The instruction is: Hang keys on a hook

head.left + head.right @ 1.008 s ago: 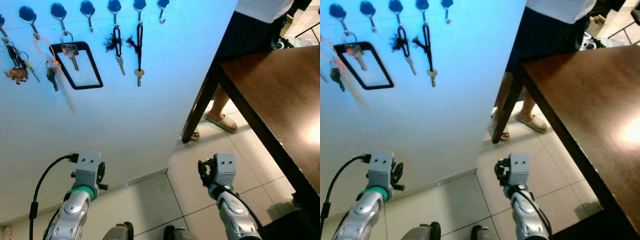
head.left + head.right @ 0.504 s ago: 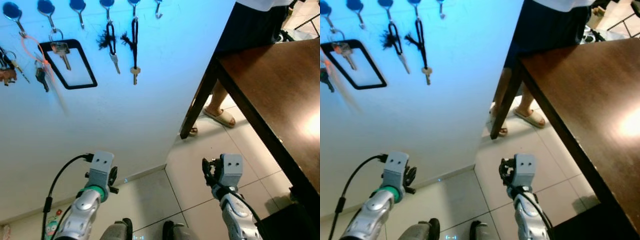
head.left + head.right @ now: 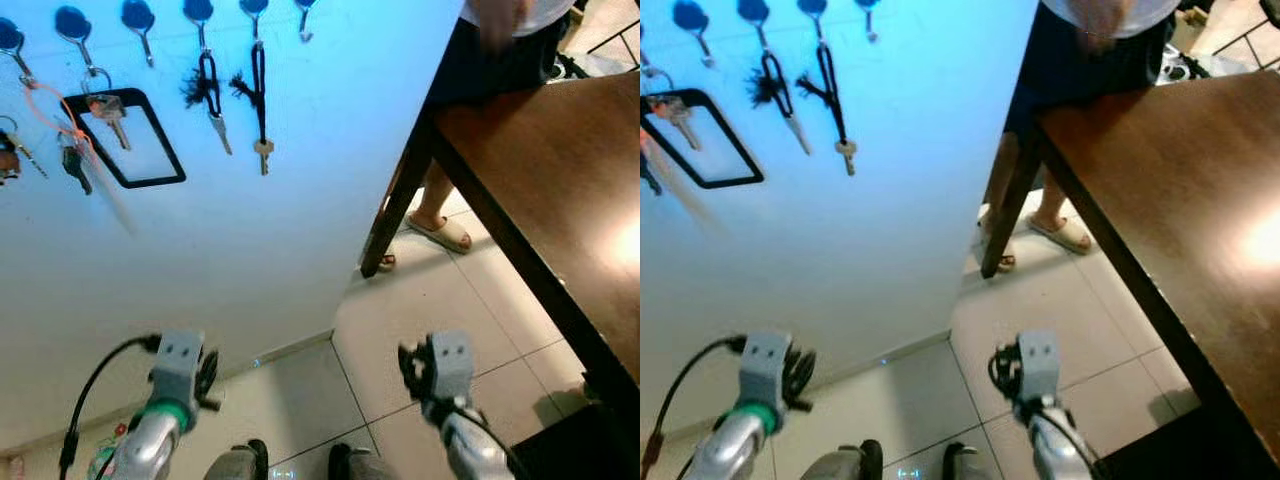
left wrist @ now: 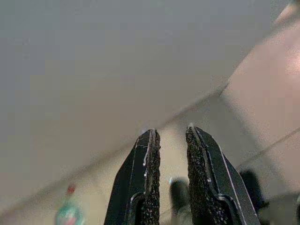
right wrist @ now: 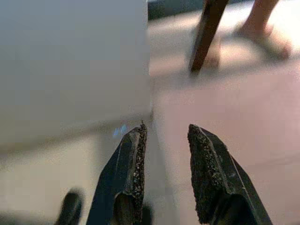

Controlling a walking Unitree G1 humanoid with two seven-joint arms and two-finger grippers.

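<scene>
The pale blue-lit wall (image 3: 250, 240) fills most of what lies before me, with the dark brown wooden table (image 3: 560, 190) to my right and a person in sandals (image 3: 440, 232) standing by the table's far corner. Along the wall's top edge runs a row of blue-capped metal hooks (image 3: 198, 14). Several already carry keys: a silver key and a brass-coloured key on black cords (image 3: 258, 100) near the middle of the row, and a key with a black rectangular loop (image 3: 125, 140) towards the wall's left edge. The last hook at the right end of the row (image 3: 303, 20) looks free.

My left gripper (image 4: 169, 176) and my right gripper (image 5: 165, 176) both hang low over the tiled floor (image 3: 420, 310), each with its fingers a little apart and nothing between them.

My worry: I hold no keys, so reaching for a hook now would achieve nothing, and a careless lift could knock hung keys loose.
</scene>
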